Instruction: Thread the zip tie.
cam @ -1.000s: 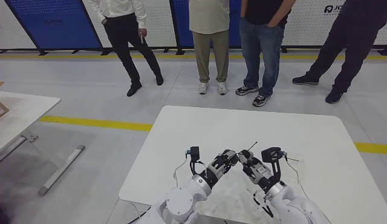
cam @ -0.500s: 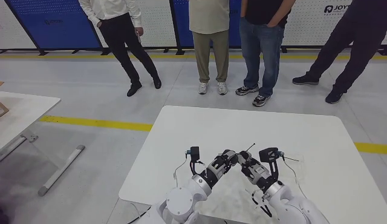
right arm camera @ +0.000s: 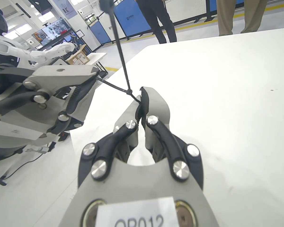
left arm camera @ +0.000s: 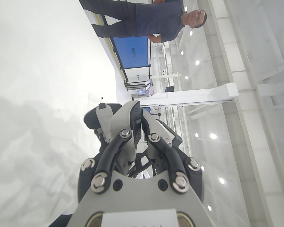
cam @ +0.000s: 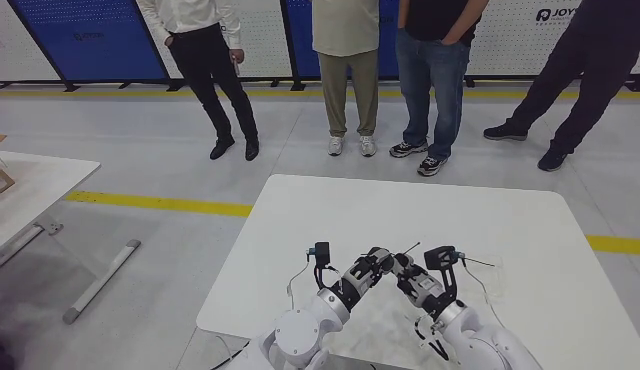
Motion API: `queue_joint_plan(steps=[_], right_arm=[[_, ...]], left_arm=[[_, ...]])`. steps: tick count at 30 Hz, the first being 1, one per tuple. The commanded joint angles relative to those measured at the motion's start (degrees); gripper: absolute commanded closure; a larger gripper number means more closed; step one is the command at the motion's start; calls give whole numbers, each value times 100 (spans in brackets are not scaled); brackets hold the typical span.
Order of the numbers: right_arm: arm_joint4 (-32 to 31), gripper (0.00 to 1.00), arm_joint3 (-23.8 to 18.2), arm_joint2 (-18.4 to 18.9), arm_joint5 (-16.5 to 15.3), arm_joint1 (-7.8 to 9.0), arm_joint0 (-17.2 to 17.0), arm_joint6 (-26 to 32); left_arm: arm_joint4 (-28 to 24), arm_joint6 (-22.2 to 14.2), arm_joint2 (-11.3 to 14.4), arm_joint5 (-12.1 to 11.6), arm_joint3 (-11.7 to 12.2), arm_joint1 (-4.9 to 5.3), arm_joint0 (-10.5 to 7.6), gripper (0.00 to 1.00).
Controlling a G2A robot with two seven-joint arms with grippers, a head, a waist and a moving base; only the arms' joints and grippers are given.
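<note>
Zip tie [right arm camera: 118,45], black, held in the air over the white bench [right arm camera: 227,83] between both pincers. Right pincer [right arm camera: 140,101] is closed tight on the strap. Left pincer [left arm camera: 139,119] is closed down to a sliver, and the right wrist view shows the strap running into its tips. From a junction just beside the right pincer, a long stretch sticks up tilted and ends in a blocky, blurred tip. In the top view, the pincers sit tip to tip over about the middle of the bench.

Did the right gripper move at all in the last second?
Yes, slightly. Against the white table, the right gripper has come down a little.
</note>
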Motion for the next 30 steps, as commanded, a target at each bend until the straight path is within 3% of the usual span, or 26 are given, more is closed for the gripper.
queue_joint_plan(steps=[1,10,15,30], right_arm=[[-15,100,23,-6,1,1,3,22],[-72,100,30,6,-70,13,-32,-5],[-141,100,76,-40,-33,11,-18,60],[-85,100,251,-55,-102,9,18,33]], left_arm=[[0,0,0,0,0,0,0,100],[-15,-6,12,-6,4,-3,-9,100],[-83,-29,4,-195,-24,-4,21,100],[-282,-49,-40,-463,-231,7,196,100]])
